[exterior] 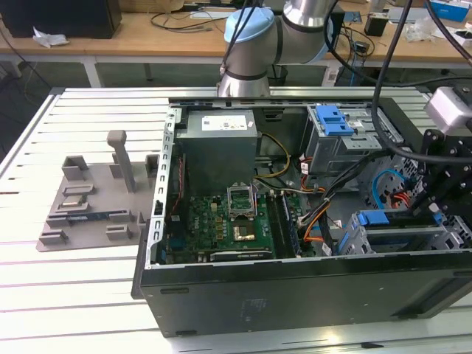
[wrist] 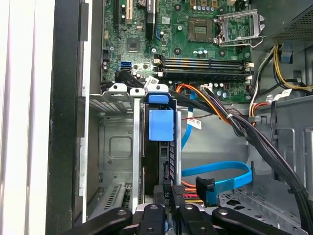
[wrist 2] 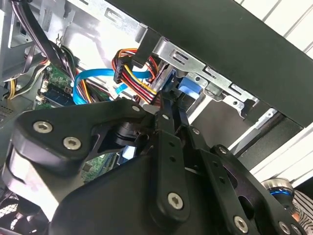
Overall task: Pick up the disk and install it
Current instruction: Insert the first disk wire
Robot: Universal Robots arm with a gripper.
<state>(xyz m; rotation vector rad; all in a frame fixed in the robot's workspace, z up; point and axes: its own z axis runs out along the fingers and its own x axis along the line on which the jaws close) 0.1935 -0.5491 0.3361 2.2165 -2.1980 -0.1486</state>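
The disk stands on edge inside the lower drive cage, with its bright blue carrier tab facing the motherboard. In the exterior view the disk sits in that cage at the case's front right corner. My gripper is at the end of the disk that faces away from the motherboard. Its fingers are drawn together into a narrow pair, and their tips reach the blue carrier. In the exterior view the gripper hangs over the right end of the cage.
The open case lies on a slatted white table, with the motherboard and grey power supply inside. A bare blue clip tops the upper cage. Blue and orange cables run beside the cage. A grey fixture sits on the exterior view's left.
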